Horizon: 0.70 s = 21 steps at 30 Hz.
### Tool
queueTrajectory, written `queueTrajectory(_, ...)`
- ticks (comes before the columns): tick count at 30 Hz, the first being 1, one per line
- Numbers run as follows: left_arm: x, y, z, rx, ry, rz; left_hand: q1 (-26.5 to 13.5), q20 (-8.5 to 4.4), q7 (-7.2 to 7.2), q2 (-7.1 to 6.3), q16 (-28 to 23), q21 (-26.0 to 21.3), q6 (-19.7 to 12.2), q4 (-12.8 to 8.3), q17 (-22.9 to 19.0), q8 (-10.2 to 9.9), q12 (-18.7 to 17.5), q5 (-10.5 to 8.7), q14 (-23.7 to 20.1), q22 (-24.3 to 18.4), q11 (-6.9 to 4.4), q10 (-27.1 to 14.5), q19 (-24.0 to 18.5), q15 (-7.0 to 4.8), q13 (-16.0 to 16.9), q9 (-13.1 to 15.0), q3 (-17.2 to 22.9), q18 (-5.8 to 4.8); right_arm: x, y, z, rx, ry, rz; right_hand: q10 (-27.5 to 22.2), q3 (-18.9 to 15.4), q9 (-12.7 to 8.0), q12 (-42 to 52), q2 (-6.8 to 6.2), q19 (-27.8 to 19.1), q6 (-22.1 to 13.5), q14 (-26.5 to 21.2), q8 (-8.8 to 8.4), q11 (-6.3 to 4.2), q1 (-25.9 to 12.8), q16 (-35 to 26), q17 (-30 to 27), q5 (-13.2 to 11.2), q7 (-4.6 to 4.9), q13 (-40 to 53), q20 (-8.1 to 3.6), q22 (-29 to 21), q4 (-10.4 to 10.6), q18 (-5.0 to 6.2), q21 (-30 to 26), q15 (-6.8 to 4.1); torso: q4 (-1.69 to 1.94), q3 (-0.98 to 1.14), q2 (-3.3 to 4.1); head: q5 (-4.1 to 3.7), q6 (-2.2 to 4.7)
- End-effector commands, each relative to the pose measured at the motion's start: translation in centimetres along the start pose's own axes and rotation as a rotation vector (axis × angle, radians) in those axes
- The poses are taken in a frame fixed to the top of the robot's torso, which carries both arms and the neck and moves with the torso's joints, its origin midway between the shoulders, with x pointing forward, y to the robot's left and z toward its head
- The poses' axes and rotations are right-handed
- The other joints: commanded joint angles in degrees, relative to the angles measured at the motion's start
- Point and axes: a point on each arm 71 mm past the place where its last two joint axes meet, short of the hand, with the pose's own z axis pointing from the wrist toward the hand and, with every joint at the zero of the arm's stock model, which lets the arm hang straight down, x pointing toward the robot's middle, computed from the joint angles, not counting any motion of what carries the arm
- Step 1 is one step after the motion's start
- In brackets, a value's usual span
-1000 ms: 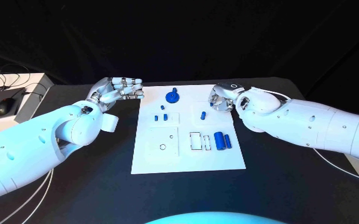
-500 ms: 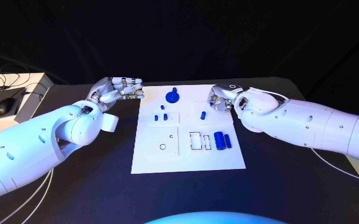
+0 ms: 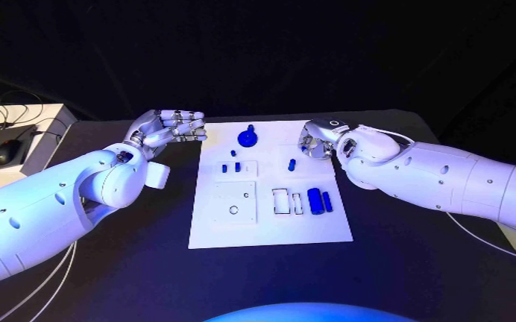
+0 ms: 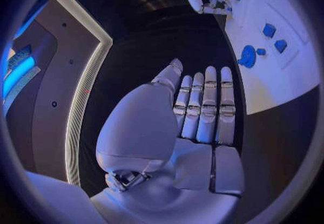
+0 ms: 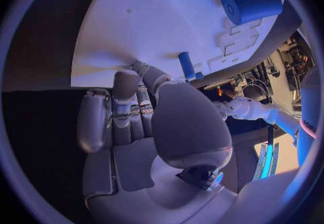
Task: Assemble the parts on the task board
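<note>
The white task board (image 3: 269,229) lies mid-table. On it are a blue disc with a knob (image 3: 247,139), three small blue pegs (image 3: 231,165), a lone peg (image 3: 291,164) and two blue cylinders (image 3: 319,200) beside rectangular slots. My left hand (image 3: 172,130) hovers off the board's far left corner, fingers straight and side by side (image 4: 202,105), holding nothing. My right hand (image 3: 315,140) is over the far right corner, fingers bent down toward the board (image 5: 128,105), a small blue piece in them. The lone peg (image 5: 186,65) stands just past its fingertips, and the thick cylinder (image 5: 251,4) lies farther off.
A white box (image 3: 38,139) with cables and a dark mouse (image 3: 9,150) sits at the table's left edge. Thin cables trail over the table at the lower left (image 3: 43,285) and at the right (image 3: 473,234). Bare black tabletop surrounds the board.
The right hand has closed very slightly. Both hands stay by the board's far corners, and no part has moved.
</note>
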Motion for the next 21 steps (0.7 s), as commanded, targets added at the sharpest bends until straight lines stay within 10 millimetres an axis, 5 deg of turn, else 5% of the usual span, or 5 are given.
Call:
queueTrajectory(1,0.2,-0.13,0.02,0.013,0.017,-0.004,0.58,-0.18,0.18,-0.07,0.0,0.29,0.21,-0.49,0.08,0.01,-0.15,0.38,0.07,-0.07,0.23,-0.08,0.36,0.0,-0.04,0.03,0.11,-1.11,0.32,0.39,-0.1,-0.008,-0.005,0.009,0.76,0.74,0.53,0.09,1.26,4.84,0.38,0.01,0.11,-0.13,0.1,0.58,-0.2,-0.78,-0.09,0.1,-0.51,5.49,-0.58,-0.86,0.71,-0.34,0.02,0.01,-0.01,0.04,-0.04)
queueTrajectory(21,-0.01,-0.04,0.07,0.013,0.011,-0.002,0.19,-0.36,0.19,-0.23,0.03,0.59,0.35,-1.24,0.09,0.0,-0.18,0.38,0.08,-0.45,0.23,-0.04,0.33,-0.03,-0.05,0.02,1.11,-1.27,-0.46,0.07,-0.87,0.019,-0.084,0.061,1.06,2.33,1.42,0.09,1.58,4.9,0.64,-0.42,0.09,-0.05,-1.05,2.75,-3.6,-2.04,-0.06,0.07,-0.55,6.21,-2.56,-0.97,1.34,-0.32,-0.04,0.02,0.03,0.26,0.06)
